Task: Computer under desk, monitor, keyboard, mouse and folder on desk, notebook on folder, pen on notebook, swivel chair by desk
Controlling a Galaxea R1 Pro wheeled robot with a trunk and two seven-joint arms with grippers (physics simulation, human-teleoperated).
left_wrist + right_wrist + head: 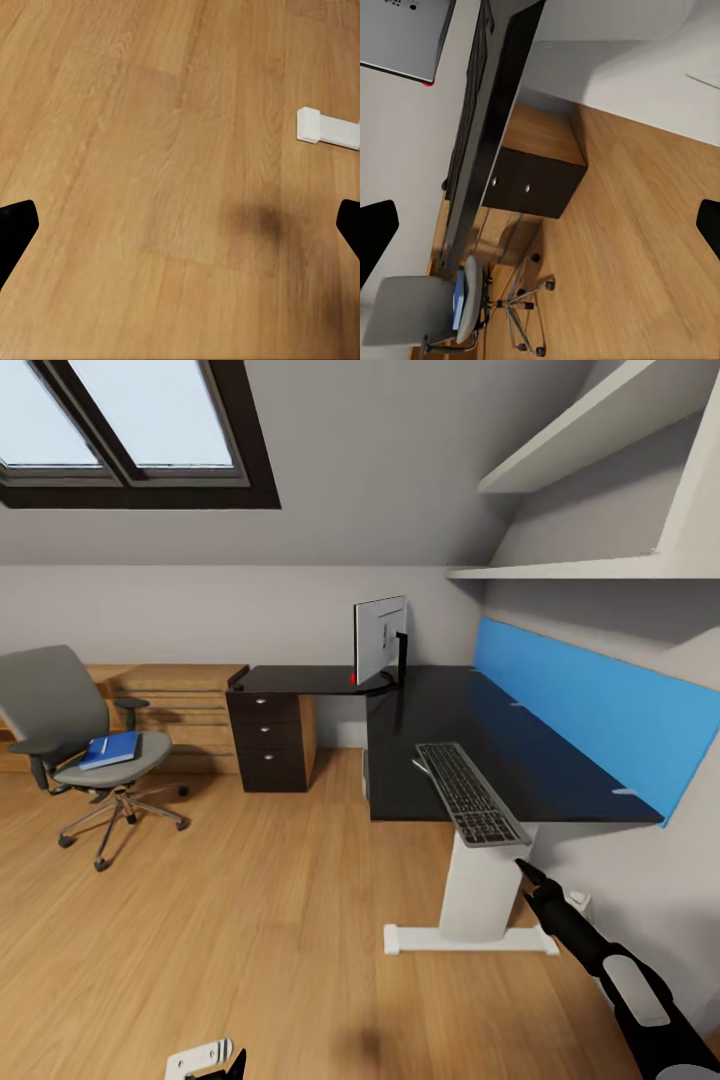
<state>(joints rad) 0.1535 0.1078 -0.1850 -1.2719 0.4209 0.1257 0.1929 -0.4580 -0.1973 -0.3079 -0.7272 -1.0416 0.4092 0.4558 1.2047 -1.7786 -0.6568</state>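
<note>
The black L-shaped desk [420, 710] stands against the right wall, with the monitor [380, 640] upright at its back corner. The keyboard [468, 795] lies near the desk's front end and overhangs the edge. My right gripper [527, 872] is just below that overhanging end, open and empty; in its wrist view [540, 225] the desk edge [487, 112] and drawer unit [532, 180] show. At the left stands the grey swivel chair [80, 740], apart from the desk, with the blue folder [112, 749] on its seat. My left gripper [180, 225] hangs open over bare floor.
A light-wood chest [190, 705] stands behind the chair, against the back wall. The desk's white leg [480, 900] and foot [326, 127] rest on the wooden floor. A blue wall panel [590, 710] runs behind the desk, with white shelves [600, 570] above.
</note>
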